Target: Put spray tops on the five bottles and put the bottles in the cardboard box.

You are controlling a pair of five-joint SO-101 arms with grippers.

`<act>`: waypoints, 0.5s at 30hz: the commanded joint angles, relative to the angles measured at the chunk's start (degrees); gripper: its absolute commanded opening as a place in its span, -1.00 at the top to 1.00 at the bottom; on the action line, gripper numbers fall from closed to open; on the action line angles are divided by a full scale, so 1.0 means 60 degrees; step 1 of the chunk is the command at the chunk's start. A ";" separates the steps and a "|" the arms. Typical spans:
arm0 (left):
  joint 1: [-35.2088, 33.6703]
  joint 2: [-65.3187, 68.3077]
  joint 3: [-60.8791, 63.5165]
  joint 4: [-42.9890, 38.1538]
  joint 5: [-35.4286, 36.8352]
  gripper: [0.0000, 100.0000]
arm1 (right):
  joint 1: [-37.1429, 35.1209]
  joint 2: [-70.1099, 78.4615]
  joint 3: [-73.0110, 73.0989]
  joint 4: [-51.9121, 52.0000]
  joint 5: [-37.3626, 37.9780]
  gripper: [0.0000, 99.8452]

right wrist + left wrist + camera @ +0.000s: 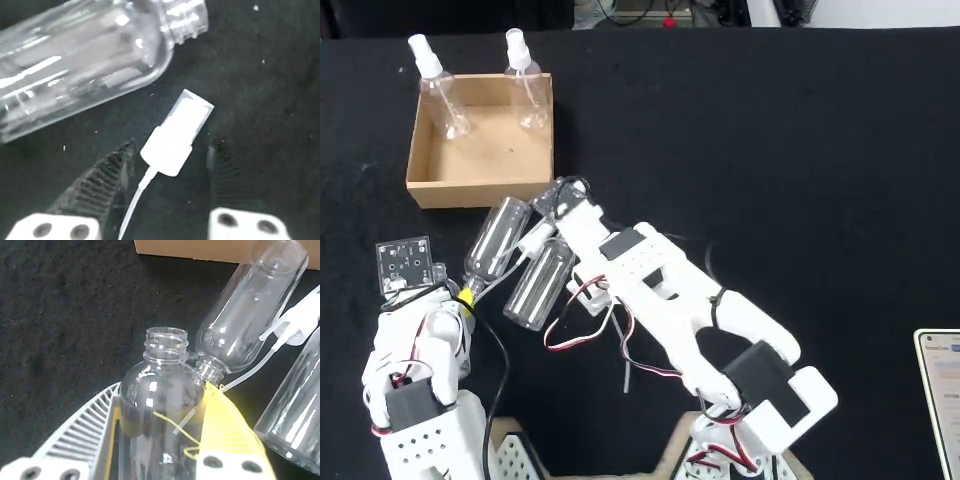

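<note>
Over the black worktop (pixel 770 150) in the high view, the cardboard box (pixel 480 172) holds two capped bottles (pixel 450 110) at its far wall. Two uncapped bottles (pixel 500 238) lie side by side just outside the box, to the left of the right jaws. A loose spray top (pixel 535 238) lies between them.

At the left wrist, the left jaws are clamped on a clear, open-necked held bottle (pixel 162 405), which stands upright between the white jaw and the yellow one. A lying bottle (pixel 250 305) has its neck just past the yellow tip.

At the right wrist, the right jaws stand apart. The white spray top lies on the worktop between them, touching neither, its dip tube (pixel 132 205) trailing back between them. Beyond the tips lies a bare-necked bottle (pixel 85 55).
</note>
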 commanded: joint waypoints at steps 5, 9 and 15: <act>0.0007 -0.0088 -0.0095 0.0000 0.0000 0.86 | 0.0132 -0.0520 -0.0828 -0.0103 -0.2564 0.65; 0.0007 -0.0088 -0.0095 0.0000 0.0000 0.86 | 0.0132 -0.0520 -0.0769 0.0044 -0.3062 0.65; 0.0007 -0.0088 -0.0095 0.0000 0.0000 0.86 | 0.0073 -0.0505 -0.0725 0.0103 -0.3136 0.66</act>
